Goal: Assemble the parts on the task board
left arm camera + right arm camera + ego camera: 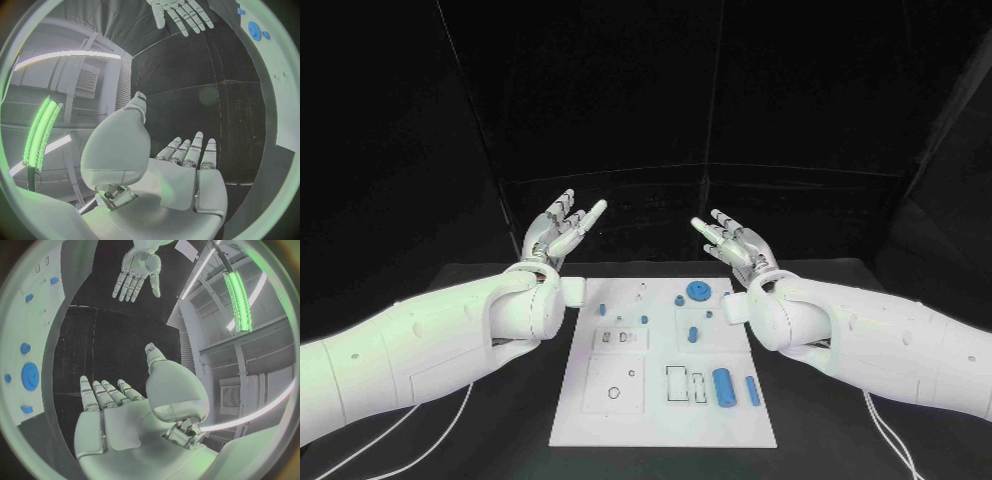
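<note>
The white task board lies in the middle of the black table. Small blue parts sit on it: a round gear-like disc, a thick cylinder, a thinner peg and several little pieces near the far end. My left hand is raised above the board's far left corner, fingers spread, holding nothing. My right hand is raised above the far right corner, fingers apart and empty. In the left wrist view my left hand shows an empty palm; in the right wrist view my right hand does too.
The black table surrounds the board on both sides. A dark curtain wall stands behind the table. Both white forearms flank the board's far half. Rectangular recesses lie in the board's near right part.
</note>
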Robot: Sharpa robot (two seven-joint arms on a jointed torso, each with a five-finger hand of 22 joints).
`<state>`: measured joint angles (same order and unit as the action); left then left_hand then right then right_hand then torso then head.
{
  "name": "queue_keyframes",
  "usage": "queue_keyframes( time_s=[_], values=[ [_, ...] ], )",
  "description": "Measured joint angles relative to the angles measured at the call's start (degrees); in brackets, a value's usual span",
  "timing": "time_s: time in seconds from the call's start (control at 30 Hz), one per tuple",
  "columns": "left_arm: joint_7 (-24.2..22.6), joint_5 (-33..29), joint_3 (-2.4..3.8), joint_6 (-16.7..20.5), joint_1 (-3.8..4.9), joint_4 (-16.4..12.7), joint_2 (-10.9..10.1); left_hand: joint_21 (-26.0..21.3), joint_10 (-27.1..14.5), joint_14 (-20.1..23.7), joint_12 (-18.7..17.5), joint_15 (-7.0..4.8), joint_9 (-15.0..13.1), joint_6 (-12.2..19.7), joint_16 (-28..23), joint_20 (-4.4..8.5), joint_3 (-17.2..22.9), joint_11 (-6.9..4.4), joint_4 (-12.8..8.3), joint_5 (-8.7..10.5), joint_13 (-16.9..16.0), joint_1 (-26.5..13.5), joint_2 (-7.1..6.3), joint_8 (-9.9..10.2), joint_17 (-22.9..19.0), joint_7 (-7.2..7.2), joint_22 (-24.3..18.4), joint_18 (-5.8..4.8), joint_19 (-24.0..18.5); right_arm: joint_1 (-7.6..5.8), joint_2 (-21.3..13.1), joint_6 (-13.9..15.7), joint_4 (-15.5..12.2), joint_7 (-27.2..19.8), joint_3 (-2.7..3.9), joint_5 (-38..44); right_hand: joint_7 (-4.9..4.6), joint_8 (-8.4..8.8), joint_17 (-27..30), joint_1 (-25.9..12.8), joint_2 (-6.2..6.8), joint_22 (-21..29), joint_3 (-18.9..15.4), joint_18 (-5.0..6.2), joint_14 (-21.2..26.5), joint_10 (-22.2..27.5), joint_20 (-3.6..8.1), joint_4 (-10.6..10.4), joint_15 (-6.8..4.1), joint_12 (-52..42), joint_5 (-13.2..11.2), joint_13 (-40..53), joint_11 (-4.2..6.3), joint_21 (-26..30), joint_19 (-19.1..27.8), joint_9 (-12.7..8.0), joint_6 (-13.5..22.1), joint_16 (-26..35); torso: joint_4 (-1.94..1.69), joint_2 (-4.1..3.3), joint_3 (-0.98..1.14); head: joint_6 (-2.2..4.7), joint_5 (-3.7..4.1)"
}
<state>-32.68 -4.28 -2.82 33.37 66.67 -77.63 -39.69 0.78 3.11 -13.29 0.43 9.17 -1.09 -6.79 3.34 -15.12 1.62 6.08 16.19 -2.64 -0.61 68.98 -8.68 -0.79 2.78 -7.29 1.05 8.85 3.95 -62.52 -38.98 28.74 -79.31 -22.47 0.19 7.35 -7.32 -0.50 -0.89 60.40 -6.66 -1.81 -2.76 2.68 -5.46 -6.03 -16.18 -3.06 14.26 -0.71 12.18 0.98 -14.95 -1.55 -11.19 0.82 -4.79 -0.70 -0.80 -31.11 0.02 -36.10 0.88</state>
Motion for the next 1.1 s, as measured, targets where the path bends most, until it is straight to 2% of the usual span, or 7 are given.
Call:
queue_keyframes(
  time_s=[0.33, 0.57, 0.67, 0.73, 0.8, 0.9, 1.1],
  values=[
    [-1.59, -1.16, -0.05, -3.01, 0.09, 0.26, -0.02, 0.00, 0.82, -0.67, 0.02, 0.67, -0.15, -0.65, 1.28, -0.64, 0.41, 1.78, 0.84, -0.23, -0.14, 2.16, 0.30, -0.21, 0.39, -0.22, 0.06, 0.82, 0.10, -0.78, 1.73, -10.92, 3.49, 4.57, 0.09, 6.11, -0.73, -2.80, -1.69, 10.12, -0.94, -2.48, 1.85, 2.23, -16.38, -16.75, -0.47, 5.73, 0.19, -4.06, 0.31, 1.69, -0.30, -4.95, -12.45, 1.52, -11.70, -4.48, -0.02, 0.00, 0.00, 0.00, 0.01],
    [-2.16, -1.35, -0.16, -5.86, 0.11, -1.35, -3.95, 1.46, 5.86, -7.17, 1.54, 1.88, -0.85, -5.61, 5.33, -1.55, 2.48, 4.97, 0.49, -0.23, -0.98, 4.29, 2.95, -1.35, 1.81, -0.51, 0.82, 0.94, 2.51, -1.27, -0.48, -8.47, 5.90, 3.35, 0.14, 16.94, -1.83, -5.23, -2.44, 15.83, 0.03, -3.88, 3.58, 4.53, -32.54, -33.20, -0.44, 11.56, -1.79, -7.25, -0.18, 2.39, 1.29, -8.93, -22.24, 2.61, -25.81, -7.57, -0.39, -0.89, -0.24, 0.13, 0.42],
    [-2.60, -1.34, -0.17, -6.82, 0.11, -2.49, -4.24, 3.80, 12.62, -14.64, 3.28, 3.00, -1.33, -9.56, 8.71, -1.70, 2.96, 6.73, 0.12, -0.23, -1.78, 5.04, 4.18, -2.38, 2.99, -0.80, 2.15, 0.83, 8.06, -1.79, -0.85, -7.63, 5.74, 2.97, 0.13, 20.83, -2.62, -5.94, -2.55, 17.01, 0.44, -4.18, 4.29, 5.82, -37.89, -38.38, -0.36, 13.71, -2.76, -7.65, -0.53, 2.45, 2.11, -10.23, -25.47, 2.90, -31.95, -7.96, -0.56, -1.50, -0.33, 0.33, 0.48],
    [-2.89, -1.32, -0.18, -7.35, 0.12, -2.88, -4.74, 6.02, 17.90, -19.80, 4.74, 3.81, -1.72, -12.81, 10.70, -1.70, 3.23, 8.14, -0.15, -0.23, -2.40, 5.16, 4.96, -3.21, 3.66, -1.01, 3.33, -0.44, 13.23, -2.29, -1.16, -7.23, 5.68, 2.86, 0.12, 23.02, -3.24, -6.17, -2.58, 17.36, 0.54, -4.33, 4.76, 5.82, -41.45, -41.66, -0.15, 15.15, -3.49, -7.65, -0.53, 2.45, 2.70, -11.16, -27.73, 2.94, -35.90, -8.28, -0.66, -1.88, -0.38, 0.47, 0.52],
    [-3.12, -1.31, -0.18, -7.76, 0.13, -3.15, -5.31, 9.61, 24.53, -24.19, 6.64, 3.97, -2.22, -17.01, 12.05, -1.67, 3.14, 8.99, -0.27, -0.23, -3.07, 5.30, 5.57, -4.24, 4.01, -1.31, 5.13, -0.50, 21.78, -2.77, -1.42, -6.89, 5.68, 2.81, 0.13, 25.14, -3.73, -6.32, -2.64, 17.35, 0.53, -4.48, 5.17, 6.71, -44.48, -44.29, 0.21, 16.31, -4.14, -7.66, -0.83, 2.44, 3.22, -12.00, -29.71, 2.94, -38.87, -8.36, -0.78, -2.34, -0.43, 0.51, 0.58],
    [-3.48, -1.31, -0.19, -8.37, 0.13, -4.12, -6.24, 13.24, 32.64, -29.49, 8.52, 2.98, -2.81, -22.92, 13.21, -1.38, 2.72, 8.12, -1.13, -0.23, -3.54, 5.63, 6.27, -5.56, 4.15, -1.80, 6.65, -0.50, 30.90, -3.50, -1.66, -6.55, 5.68, 2.86, 0.14, 28.74, -4.41, -6.32, -2.70, 17.35, 0.53, -4.70, 6.01, 6.71, -48.69, -47.78, 0.92, 17.44, -5.16, -7.60, -0.84, 2.44, 3.92, -13.31, -32.51, 2.94, -42.37, -8.56, -0.88, -3.07, -0.52, 0.72, 0.67],
    [-3.85, -1.29, -0.19, -9.53, 0.15, -7.77, -8.58, 15.32, 42.89, -37.36, 9.96, 0.83, -3.33, -33.03, 13.53, -1.05, 1.73, 6.47, -3.14, -0.23, -3.36, 5.95, 7.64, -7.20, 3.89, -3.19, 7.06, 0.92, 39.30, -5.64, -1.89, -6.50, 5.46, 4.45, 0.20, 37.87, -5.42, -5.93, -3.05, 17.28, 0.64, -5.55, 7.49, 6.70, -57.02, -54.10, 2.94, 18.92, -7.45, -6.46, -1.03, 2.54, 5.51, -16.48, -38.12, 2.93, -47.61, -9.16, -0.92, -4.71, -0.75, 1.31, 0.75]
  ],
)
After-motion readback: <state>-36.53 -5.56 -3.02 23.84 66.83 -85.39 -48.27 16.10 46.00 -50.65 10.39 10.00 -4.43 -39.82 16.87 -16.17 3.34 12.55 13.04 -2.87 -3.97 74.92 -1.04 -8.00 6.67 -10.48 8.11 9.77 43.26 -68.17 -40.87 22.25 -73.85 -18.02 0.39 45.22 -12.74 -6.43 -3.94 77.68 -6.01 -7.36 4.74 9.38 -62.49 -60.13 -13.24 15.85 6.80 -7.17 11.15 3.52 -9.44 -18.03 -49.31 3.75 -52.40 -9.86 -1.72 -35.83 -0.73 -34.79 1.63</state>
